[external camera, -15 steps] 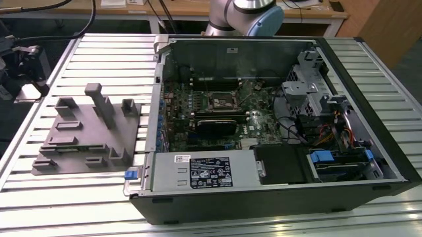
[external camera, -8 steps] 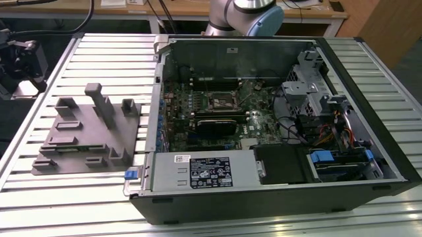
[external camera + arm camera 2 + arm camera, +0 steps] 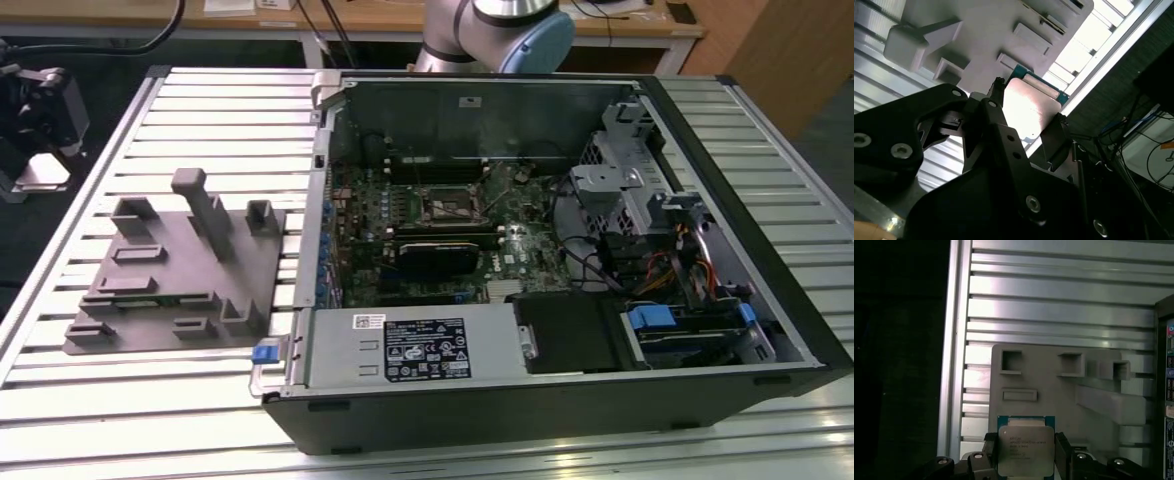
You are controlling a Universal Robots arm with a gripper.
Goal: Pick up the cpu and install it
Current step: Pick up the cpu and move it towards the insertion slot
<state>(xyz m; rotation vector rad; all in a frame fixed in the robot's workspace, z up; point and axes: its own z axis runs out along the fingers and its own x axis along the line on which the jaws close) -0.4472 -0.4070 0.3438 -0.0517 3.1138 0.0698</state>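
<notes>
The cpu (image 3: 1025, 450) is a flat square chip with a shiny metal top on a green-edged board. My gripper (image 3: 1027, 454) is shut on it, with one black finger (image 3: 991, 450) against each of two opposite edges. The chip hangs above the gray fixture tray (image 3: 1044, 385), near one of its ends. In the second wrist view the cpu (image 3: 1026, 107) glares bright between the same fingers of the gripper (image 3: 1028, 103), with the tray (image 3: 989, 25) behind it. In the exterior view the tray (image 3: 160, 290) lies on the slatted table at the exterior view's left.
An open computer case (image 3: 561, 390) lies at the exterior view's right, its motherboard facing up with a square socket (image 3: 442, 205) near the middle. A black heatsink block (image 3: 435, 257) sits beside the socket. The power supply (image 3: 414, 350) and drive cage (image 3: 687, 325) fill the near side. The arm's base (image 3: 494, 30) stands behind the case.
</notes>
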